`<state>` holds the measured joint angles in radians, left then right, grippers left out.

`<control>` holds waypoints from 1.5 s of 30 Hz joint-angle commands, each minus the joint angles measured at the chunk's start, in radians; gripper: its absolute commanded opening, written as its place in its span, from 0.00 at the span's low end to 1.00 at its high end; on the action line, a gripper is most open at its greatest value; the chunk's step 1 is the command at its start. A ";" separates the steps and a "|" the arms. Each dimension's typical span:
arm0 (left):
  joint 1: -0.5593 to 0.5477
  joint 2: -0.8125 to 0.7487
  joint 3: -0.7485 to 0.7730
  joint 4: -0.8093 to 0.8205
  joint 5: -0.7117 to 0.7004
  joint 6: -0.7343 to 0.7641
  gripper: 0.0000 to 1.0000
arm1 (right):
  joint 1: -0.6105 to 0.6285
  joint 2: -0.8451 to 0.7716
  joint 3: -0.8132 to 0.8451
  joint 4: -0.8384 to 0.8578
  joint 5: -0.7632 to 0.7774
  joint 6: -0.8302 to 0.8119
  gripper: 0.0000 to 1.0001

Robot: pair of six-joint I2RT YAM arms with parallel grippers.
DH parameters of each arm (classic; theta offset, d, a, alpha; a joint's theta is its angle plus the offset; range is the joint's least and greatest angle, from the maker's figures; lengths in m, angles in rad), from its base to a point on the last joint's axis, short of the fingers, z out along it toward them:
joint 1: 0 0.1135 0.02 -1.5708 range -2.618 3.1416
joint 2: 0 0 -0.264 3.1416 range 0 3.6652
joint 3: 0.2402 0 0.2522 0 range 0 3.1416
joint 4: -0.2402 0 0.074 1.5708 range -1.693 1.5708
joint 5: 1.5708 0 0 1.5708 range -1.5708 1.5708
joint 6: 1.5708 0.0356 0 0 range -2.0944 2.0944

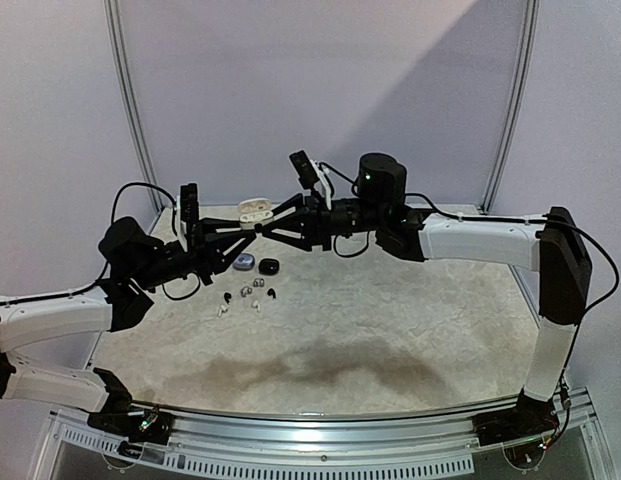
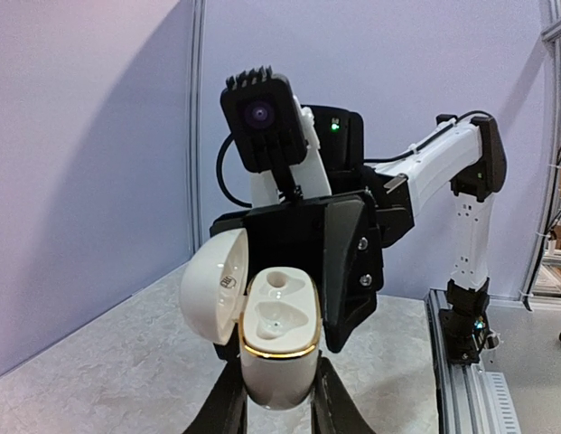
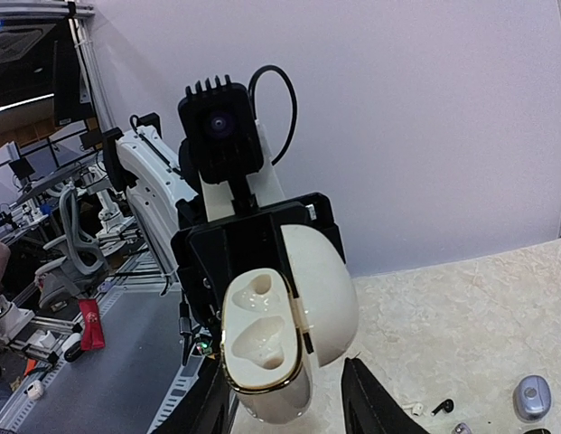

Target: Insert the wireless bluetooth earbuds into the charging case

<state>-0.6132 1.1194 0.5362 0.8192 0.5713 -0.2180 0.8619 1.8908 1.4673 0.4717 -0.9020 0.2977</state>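
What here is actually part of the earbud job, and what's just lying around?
Part of the job: white charging case, open and empty; tiny earbuds loose on the table; left end effector gripping that case.
Lying about: grey case; black case, both on the table.

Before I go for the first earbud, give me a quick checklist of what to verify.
1. Charging case lid open: ok.
2. Both sockets empty: ok.
3. Left end effector shut on the case: ok.
4. Right end effector free to leave: cannot tell; its jaws straddle the case.
5. Earbuds lying loose on the table, unobstructed: ok.
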 commanded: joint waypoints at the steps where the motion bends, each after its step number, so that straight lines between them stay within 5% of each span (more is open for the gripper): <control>1: -0.014 0.008 0.024 0.024 0.000 0.014 0.00 | 0.009 0.029 0.007 0.015 -0.013 0.014 0.43; 12: -0.014 0.009 0.021 0.002 -0.007 -0.009 0.00 | 0.011 0.004 0.002 0.034 -0.005 0.008 0.37; 29: -0.016 0.005 0.015 -0.039 -0.021 -0.061 0.00 | 0.019 -0.010 -0.009 0.034 -0.006 -0.039 0.16; 34: -0.016 0.005 0.012 -0.052 -0.022 -0.089 0.00 | 0.021 -0.023 -0.035 0.063 0.010 -0.045 0.28; 45: -0.017 -0.001 0.004 -0.049 -0.024 -0.094 0.00 | 0.022 -0.027 -0.042 0.074 0.025 -0.037 0.33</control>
<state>-0.6163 1.1202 0.5369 0.7849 0.5591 -0.3058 0.8753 1.8988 1.4364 0.5251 -0.8913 0.2634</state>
